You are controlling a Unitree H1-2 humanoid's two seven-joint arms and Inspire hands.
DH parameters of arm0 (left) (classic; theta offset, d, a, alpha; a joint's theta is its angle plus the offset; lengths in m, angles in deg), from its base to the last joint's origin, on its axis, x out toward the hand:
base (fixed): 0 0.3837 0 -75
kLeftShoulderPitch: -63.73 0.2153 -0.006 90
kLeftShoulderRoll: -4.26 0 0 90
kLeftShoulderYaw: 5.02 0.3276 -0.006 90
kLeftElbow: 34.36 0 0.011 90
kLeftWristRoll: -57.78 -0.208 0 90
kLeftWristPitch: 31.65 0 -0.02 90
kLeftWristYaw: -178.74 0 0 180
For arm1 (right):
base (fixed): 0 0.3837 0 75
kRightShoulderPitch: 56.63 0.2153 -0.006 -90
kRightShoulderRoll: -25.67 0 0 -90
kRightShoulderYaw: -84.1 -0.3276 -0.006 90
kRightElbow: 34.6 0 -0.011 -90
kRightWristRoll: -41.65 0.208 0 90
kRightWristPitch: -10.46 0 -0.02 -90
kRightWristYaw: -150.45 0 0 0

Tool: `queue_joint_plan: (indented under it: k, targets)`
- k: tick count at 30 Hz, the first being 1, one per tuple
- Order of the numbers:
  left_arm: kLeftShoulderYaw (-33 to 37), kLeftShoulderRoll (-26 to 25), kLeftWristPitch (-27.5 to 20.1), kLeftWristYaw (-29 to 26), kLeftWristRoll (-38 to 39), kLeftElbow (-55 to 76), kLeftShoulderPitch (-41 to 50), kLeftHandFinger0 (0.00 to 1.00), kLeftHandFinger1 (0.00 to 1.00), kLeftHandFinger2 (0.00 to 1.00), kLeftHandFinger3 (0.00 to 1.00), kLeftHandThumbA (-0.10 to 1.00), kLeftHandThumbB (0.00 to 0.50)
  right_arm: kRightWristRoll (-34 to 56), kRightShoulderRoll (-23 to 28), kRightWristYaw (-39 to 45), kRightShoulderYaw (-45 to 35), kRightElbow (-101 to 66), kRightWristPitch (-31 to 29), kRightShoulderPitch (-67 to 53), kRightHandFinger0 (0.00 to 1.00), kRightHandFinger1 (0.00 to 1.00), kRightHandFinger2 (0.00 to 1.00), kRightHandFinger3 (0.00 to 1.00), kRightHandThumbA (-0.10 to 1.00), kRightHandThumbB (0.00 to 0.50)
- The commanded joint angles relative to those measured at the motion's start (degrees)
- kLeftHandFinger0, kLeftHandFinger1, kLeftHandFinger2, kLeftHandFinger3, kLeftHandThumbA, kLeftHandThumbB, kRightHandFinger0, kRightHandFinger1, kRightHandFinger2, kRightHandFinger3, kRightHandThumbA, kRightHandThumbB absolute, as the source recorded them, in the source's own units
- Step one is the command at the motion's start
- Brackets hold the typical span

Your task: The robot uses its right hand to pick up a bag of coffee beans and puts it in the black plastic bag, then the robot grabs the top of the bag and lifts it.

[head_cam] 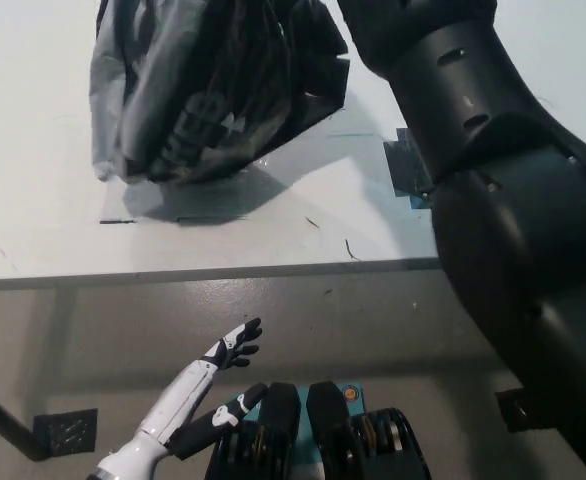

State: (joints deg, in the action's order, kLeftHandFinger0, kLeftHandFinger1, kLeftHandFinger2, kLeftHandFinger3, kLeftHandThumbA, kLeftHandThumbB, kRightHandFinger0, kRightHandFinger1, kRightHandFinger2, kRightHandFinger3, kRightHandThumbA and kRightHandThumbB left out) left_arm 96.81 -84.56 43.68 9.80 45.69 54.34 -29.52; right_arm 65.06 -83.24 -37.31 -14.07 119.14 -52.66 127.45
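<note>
Occupying the upper left: black plastic bag (213, 90), crumpled, on the white table (53, 230), its top cut off by the upper frame edge
Coffee beans: not visible; whether inside the bag cannot be told
Right arm (503, 200): reaches from lower right to the bag's top and blocks the table's right side; its hand is out of frame, grip cannot be told
Partly hidden: blue-grey object (405, 172) beside the arm
Left hand (218, 385): below the table edge, fingers spread, holding nothing
Floor: dark square (65, 430) at lower left
</note>
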Motion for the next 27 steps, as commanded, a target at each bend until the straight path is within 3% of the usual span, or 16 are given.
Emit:
queue_joint_plan:
  k: [1, 3, 5, 9, 13, 16, 22, 23, 24, 25, 27]
  targets:
    - [0.42, -0.29, -2.61, 0.27, -0.82, 0.3, -2.08, 0.83, 0.86, 0.96, 1.0, 0.89, 0.199, -24.64, 10.17, 25.97, 31.55, -8.84, -3.27, -1.24, 1.0, 1.0, 1.0, 1.0, 0.58, 0.369]
    - [0.64, -0.43, -2.06, 0.45, -1.46, 0.44, -2.19, 0.82, 0.85, 0.95, 1.0, 0.92, 0.209, -29.47, 12.62, 28.63, 39.38, -10.19, -4.65, -2.25, 1.0, 1.0, 1.0, 1.0, 0.72, 0.43]
    - [0.61, -0.41, -1.28, 0.71, -1.22, 0.65, -2.17, 0.82, 0.85, 0.94, 1.0, 0.92, 0.223, -30.46, 13.83, 30.04, 42.33, -10.3, -5.25, -2.31, 1.0, 1.0, 1.0, 1.0, 0.76, 0.433]
    - [0.61, -0.48, -1.17, 0.83, -1.3, 0.51, -2.58, 0.82, 0.84, 0.93, 1.0, 0.92, 0.215, -30.38, 15.8, 31.08, 45.28, -11.21, -4.35, -2.04, 1.0, 1.0, 1.0, 1.0, 0.95, 0.455]
    - [0.74, -0.57, -0.78, 0.89, -1.97, 0.74, -2.71, 0.82, 0.84, 0.93, 1.0, 0.93, 0.215, -26.01, 16.87, 31.81, 44.05, -11.92, -1.79, -1.97, 1.0, 1.0, 1.0, 1.0, 0.9, 0.438]
    - [0.81, -0.57, -1.31, 0.83, -2.14, 0.44, -2.79, 0.83, 0.84, 0.93, 1.0, 0.93, 0.201, -27.15, 17.98, 32.73, 46.32, -12.59, -2.5, -1.19, 1.0, 1.0, 1.0, 1.0, 0.98, 0.46]
    - [0.83, -0.68, -2.33, 0.69, -2.22, 0.37, -2.58, 0.82, 0.82, 0.9, 1.0, 0.92, 0.183, -26.16, 19.79, 30.64, 44.16, -16.88, -3.22, -0.11, 1.0, 1.0, 1.0, 1.0, 0.98, 0.415]
    - [0.87, -0.58, -2.41, 0.64, -2.22, 0.28, -2.61, 0.82, 0.81, 0.89, 1.0, 0.91, 0.184, -25.11, 19.89, 29.23, 41.7, -17.95, -2.07, 0.65, 1.0, 1.0, 1.0, 1.0, 0.94, 0.43]
    - [0.89, -0.5, -2.44, 0.59, -2.29, 0.26, -2.62, 0.82, 0.81, 0.89, 1.0, 0.91, 0.184, -24.8, 19.94, 28.72, 40.66, -18.45, -1.64, 0.94, 1.0, 1.0, 1.0, 1.0, 1.0, 0.485]
    - [0.87, -0.37, -2.34, 0.54, -2.2, 0.23, -2.49, 0.82, 0.81, 0.89, 1.0, 0.9, 0.19, -24.75, 20.39, 28.5, 39.24, -19.64, -1.68, 2.24, 1.0, 1.0, 1.0, 1.0, 0.99, 0.442]
    - [0.86, -0.35, -1.92, 0.7, -1.94, 0.35, -2.31, 0.83, 0.81, 0.89, 1.0, 0.9, 0.197, -25.14, 21.17, 29.17, 38.39, -21.41, -0.95, 4.42, 1.0, 1.0, 1.0, 1.0, 1.0, 0.437]
